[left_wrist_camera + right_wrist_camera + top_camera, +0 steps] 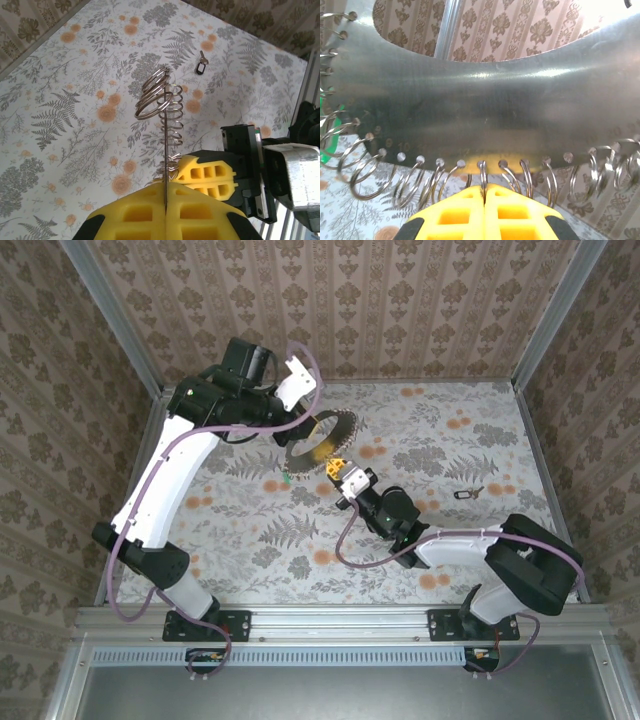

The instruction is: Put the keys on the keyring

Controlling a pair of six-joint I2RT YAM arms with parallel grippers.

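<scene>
From above, the left arm reaches toward the far middle of the table (250, 540), and the left gripper (321, 447) is clenched on the keyring (340, 425), which shows here as a flat, dark metal ring with a toothed-looking rim, held above the floral surface. The right gripper (338, 468) meets the keyring's near-right edge, its yellow tips together. A green key (286, 478) hangs from the keyring's near-left rim, too small to make out in detail, and a dark-headed key (468, 493) lies well apart to the right. In the left wrist view, the yellow fingertips of the left gripper (165, 207) are pressed together on the keyring (165, 150), seen edge-on as a thin upright line, with its small split rings (157, 95) stacked along it like a coil. The right gripper (202, 175) sits just beside on the right, and the dark-headed key (201, 65) rests on the table beyond. In the right wrist view, the keyring (480, 100) spans the frame as a broad metal band with holes along its lower rim, most carrying a split ring. The right gripper (484, 202) is closed on one of those rings at the middle of the rim. A sliver of the green key (324, 145) shows at the left edge.
</scene>
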